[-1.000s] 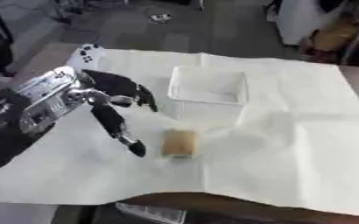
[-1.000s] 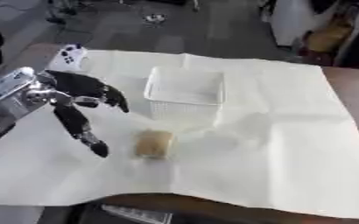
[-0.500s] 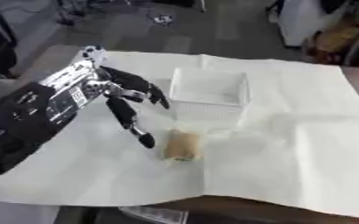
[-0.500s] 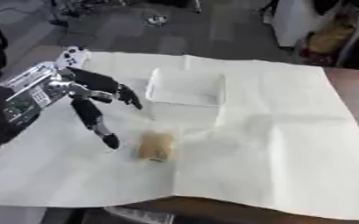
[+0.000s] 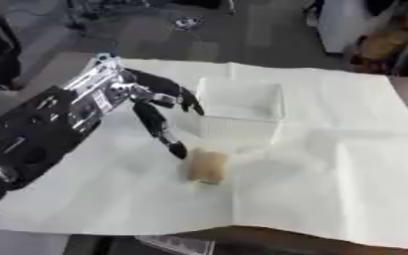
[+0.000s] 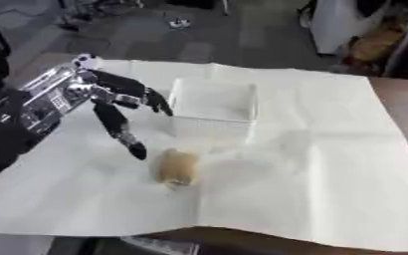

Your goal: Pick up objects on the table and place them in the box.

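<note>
Left hand (image 5: 142, 97): fingers spread apart, empty, one fingertip just beside tan roll (image 5: 207, 166) at its 10 o'clock. Clear box (image 5: 240, 109): roll's 12 o'clock.

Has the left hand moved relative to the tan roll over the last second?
Yes. The left hand has swung toward the clear box, its thumb tip nearer the tan roll.

My left arm reaches in from the table's left edge toward its middle. The left hand (image 5: 142, 94) is open, fingers spread: the thumb points down toward the near edge, the others stretch toward the right edge.
</note>
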You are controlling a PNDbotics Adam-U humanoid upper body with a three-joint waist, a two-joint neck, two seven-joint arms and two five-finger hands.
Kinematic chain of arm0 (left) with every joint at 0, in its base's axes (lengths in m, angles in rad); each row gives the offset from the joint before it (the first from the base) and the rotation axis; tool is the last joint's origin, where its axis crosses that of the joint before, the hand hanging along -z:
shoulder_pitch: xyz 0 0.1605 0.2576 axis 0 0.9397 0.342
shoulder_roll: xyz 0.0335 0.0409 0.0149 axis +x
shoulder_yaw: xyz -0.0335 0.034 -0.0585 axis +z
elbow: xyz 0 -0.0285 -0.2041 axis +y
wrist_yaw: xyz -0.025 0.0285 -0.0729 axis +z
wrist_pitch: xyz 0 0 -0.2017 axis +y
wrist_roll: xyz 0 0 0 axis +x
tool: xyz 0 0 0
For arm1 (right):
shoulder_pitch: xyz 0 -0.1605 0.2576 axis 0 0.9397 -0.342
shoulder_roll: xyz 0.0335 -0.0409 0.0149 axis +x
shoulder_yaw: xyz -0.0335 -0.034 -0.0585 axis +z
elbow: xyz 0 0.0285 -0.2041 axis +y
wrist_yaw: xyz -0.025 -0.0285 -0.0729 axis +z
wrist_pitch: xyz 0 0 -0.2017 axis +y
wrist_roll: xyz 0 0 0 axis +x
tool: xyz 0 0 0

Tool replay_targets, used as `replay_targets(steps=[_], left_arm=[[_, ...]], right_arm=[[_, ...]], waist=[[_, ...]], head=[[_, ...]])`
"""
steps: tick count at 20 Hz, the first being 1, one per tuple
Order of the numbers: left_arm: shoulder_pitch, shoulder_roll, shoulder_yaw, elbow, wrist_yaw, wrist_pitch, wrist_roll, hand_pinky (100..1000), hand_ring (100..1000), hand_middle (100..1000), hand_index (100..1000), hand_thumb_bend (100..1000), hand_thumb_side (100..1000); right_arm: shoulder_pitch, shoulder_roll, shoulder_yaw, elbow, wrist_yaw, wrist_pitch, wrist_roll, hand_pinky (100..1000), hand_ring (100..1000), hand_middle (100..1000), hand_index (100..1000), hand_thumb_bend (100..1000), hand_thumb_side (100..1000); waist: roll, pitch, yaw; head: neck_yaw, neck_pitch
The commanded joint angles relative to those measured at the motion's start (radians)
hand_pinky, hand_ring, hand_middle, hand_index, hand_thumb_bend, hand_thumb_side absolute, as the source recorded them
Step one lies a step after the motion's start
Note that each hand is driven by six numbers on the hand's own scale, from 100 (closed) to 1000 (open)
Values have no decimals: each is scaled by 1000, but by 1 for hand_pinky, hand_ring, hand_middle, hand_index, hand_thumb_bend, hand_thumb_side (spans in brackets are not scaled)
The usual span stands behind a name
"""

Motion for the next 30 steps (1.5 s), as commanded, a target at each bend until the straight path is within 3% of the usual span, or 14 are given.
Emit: replay_targets(steps=[1,5,9,13,24,30], left_arm=[[-26,12,-5,-3,41,9,-45,801,817,875,946,1000,878],[-26,7,-15,-10,85,27,-102,744,775,842,927,1000,869],[-21,6,-28,-15,148,62,-150,610,724,802,922,1000,852],[-24,5,-33,-26,189,96,-185,566,716,807,907,1000,854],[-27,-7,-53,-34,218,110,-188,544,690,807,894,1000,818],[-21,-13,-71,-22,197,100,-188,599,719,824,918,1000,823]], right_arm=[[-20,-2,-2,-13,-3,0,3,133,456,498,743,301,1000],[-21,-1,-2,-13,-4,1,3,133,456,498,744,301,1000],[-22,0,-2,-13,-7,1,4,134,457,498,744,300,1000],[-23,0,-1,-13,-9,1,6,134,457,498,744,300,1000],[-28,4,0,-13,-12,1,10,135,457,498,744,298,1000],[-33,8,0,-13,-12,2,10,137,457,498,744,296,1000]], waist=[[4,-16,-4],[5,-15,-5],[5,-15,-7],[6,-15,-8],[7,-15,-15],[9,-13,-20]], head=[[-7,-19],[-12,-9],[-14,4],[-14,10],[-14,11],[-18,15]])
